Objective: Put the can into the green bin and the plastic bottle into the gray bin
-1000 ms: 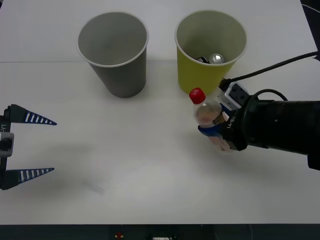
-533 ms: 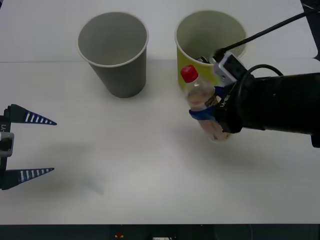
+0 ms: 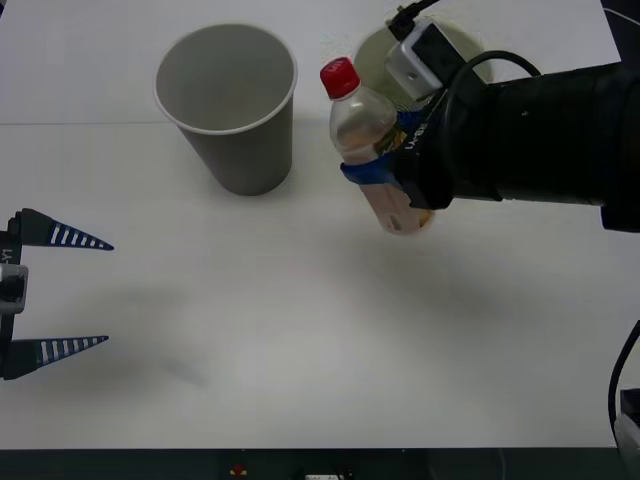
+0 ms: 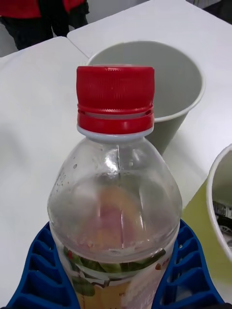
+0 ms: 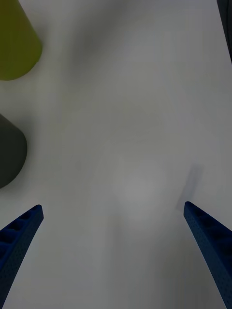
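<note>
Your right pincer (image 3: 385, 180) is clamped on the plastic bottle (image 3: 372, 150), and over the last second it has lifted the bottle clear of the surface (image 3: 300, 330) and carried it toward the far edge, so it now hangs tilted in the air between the 2 bins. The gray bin (image 3: 228, 105) stands just beside it, toward the far left corner; the green bin (image 3: 375, 50) is mostly hidden behind your right arm. From the right wrist, the red cap (image 4: 116, 99) points at the gray bin's open mouth. That suggests the carry is well along: you probably need only a short move leftward before release. Your left pincer (image 3: 55, 293) waits spread wide at the near left edge.
</note>
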`<action>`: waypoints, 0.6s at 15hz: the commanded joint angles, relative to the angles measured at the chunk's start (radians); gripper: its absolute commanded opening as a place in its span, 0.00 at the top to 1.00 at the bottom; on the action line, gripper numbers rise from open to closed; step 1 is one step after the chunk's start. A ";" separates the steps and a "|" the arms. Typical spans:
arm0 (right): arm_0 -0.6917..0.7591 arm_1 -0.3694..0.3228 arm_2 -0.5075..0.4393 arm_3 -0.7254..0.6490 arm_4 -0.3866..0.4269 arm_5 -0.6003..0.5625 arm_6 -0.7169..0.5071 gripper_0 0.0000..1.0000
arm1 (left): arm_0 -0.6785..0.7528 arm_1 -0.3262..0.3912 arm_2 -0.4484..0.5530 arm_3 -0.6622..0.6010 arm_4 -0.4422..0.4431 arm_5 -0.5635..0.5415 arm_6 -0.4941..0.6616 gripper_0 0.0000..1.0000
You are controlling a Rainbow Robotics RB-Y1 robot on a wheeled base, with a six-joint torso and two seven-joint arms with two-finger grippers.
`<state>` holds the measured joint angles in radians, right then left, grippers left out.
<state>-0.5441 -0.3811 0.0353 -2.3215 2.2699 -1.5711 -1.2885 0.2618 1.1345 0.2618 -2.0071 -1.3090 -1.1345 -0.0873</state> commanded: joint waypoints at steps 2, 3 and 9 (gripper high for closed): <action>-0.128 0.022 0.015 0.073 0.028 0.000 0.000 1.00 | 0.000 0.000 0.000 0.000 0.000 0.000 0.000 0.00; -0.152 0.031 0.015 0.093 0.034 0.000 0.000 1.00 | 0.000 0.000 0.000 0.000 0.000 0.000 0.000 0.00; -0.355 0.110 0.023 0.284 0.103 0.000 0.000 1.00 | 0.000 0.000 0.000 0.000 0.000 0.000 0.000 0.00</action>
<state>-0.8753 -0.2834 0.0572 -2.0622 2.3631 -1.5710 -1.2885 0.2618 1.1345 0.2618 -2.0071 -1.3090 -1.1345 -0.0873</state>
